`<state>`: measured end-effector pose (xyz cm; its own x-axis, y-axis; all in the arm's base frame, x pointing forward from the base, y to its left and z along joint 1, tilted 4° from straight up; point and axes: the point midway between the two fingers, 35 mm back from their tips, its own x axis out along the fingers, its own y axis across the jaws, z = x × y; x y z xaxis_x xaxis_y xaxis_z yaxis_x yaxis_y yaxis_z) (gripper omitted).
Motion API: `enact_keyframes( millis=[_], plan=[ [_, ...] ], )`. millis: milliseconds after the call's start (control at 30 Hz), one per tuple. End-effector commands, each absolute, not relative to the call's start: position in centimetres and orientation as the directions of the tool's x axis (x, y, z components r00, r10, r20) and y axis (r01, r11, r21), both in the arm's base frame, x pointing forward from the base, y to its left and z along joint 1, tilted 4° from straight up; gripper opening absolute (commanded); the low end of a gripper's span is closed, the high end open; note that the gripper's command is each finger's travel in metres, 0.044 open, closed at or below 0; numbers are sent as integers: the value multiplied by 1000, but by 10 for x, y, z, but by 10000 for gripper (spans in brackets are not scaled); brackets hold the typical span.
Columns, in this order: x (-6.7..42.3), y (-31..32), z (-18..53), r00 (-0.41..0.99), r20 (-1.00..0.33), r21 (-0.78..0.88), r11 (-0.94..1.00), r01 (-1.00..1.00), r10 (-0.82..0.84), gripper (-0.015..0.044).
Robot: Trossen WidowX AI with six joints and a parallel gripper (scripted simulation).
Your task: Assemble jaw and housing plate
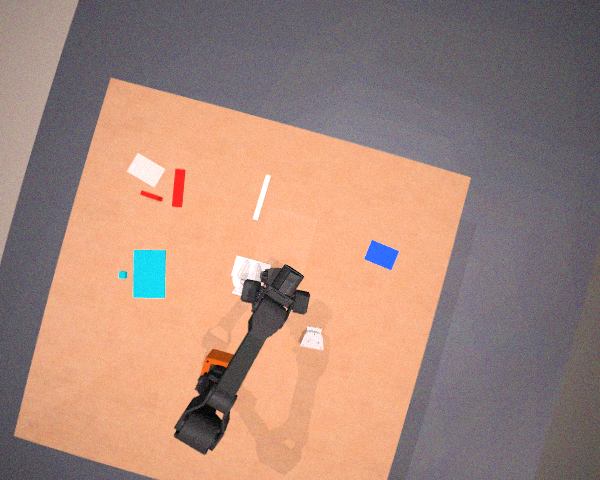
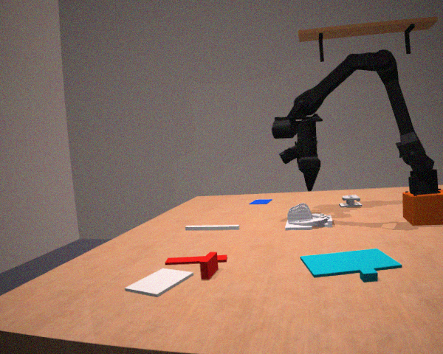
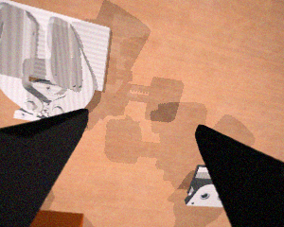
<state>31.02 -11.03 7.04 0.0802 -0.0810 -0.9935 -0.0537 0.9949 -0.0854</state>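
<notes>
The white base [image 1: 236, 262] [image 2: 297, 227] [image 3: 102, 57] lies on the table. Two ribbed jaws stand side by side on it, one jaw [image 3: 9, 43] at the left and the other jaw [image 3: 65, 54] to its right in the wrist view. Their round hubs lie close together; whether the teeth mesh is too small to tell. The housing plate [image 1: 313, 341] [image 2: 351, 198] [image 3: 204, 195] rests level on a small white stand apart from the base, partly behind a finger in the wrist view. My gripper [image 2: 309, 189] [image 3: 144, 122] is wide open and empty, above the table beside the base.
A white bar [image 1: 261, 197] [image 2: 212, 227], a blue sheet [image 1: 381, 254] [image 2: 261, 201], red blocks [image 1: 178, 188] [image 2: 209, 265], a pale plate [image 1: 145, 169] [image 2: 159, 282] and a cyan plate [image 1: 149, 274] [image 2: 349, 262] with a small cyan block [image 1: 122, 274] lie around. A shelf [image 2: 366, 29] hangs behind the arm.
</notes>
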Motion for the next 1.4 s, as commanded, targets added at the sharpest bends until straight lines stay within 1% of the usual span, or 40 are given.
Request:
enact_keyframes(
  millis=[0, 267, 467, 667, 833, 1367],
  plan=[
    [290, -145, 73, 69, -994, -83, 996, -45, -79, 440],
    [221, -226, 82, 54, -995, -82, 995, -65, -79, 440],
    [164, -264, 87, 47, -996, -82, 994, -78, -79, 440],
    [163, -265, 85, 47, -996, -82, 994, -78, -79, 440],
    [164, -268, 47, 47, -996, -82, 994, -78, -78, 440],
    [165, -269, 30, 47, -996, -82, 994, -78, -78, 440]
  ],
)
